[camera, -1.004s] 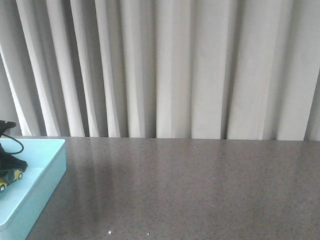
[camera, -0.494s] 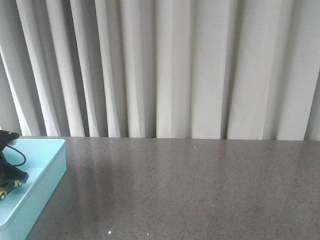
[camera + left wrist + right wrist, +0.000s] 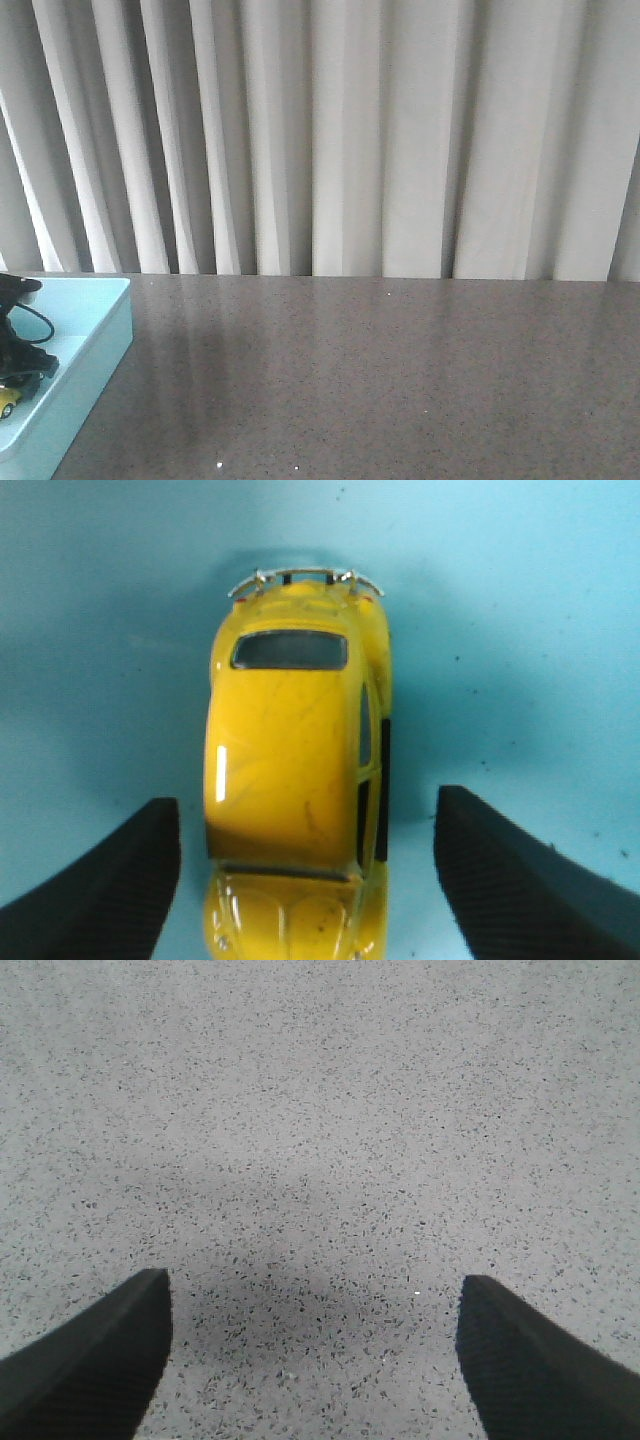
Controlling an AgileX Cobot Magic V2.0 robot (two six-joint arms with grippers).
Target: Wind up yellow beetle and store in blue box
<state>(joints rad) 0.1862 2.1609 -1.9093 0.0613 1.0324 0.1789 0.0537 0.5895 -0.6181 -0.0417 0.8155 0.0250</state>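
Observation:
The yellow beetle (image 3: 290, 780) stands on the floor of the blue box (image 3: 520, 630). My left gripper (image 3: 305, 805) is open over it, one black finger (image 3: 100, 890) on each side of the car with a gap of blue floor showing on both sides. In the front view the blue box (image 3: 95, 335) sits at the far left of the table, the left gripper (image 3: 18, 368) is low inside it, and only a bit of the beetle (image 3: 6, 405) shows at the frame's edge. My right gripper (image 3: 315, 1295) is open and empty above bare table.
The grey speckled table (image 3: 380, 380) stretches from the box to the right. A pale pleated curtain (image 3: 330, 130) hangs behind its far edge. A black cable (image 3: 30, 320) loops from the left wrist above the box.
In the front view my left gripper and the beetle have sunk lower into the box.

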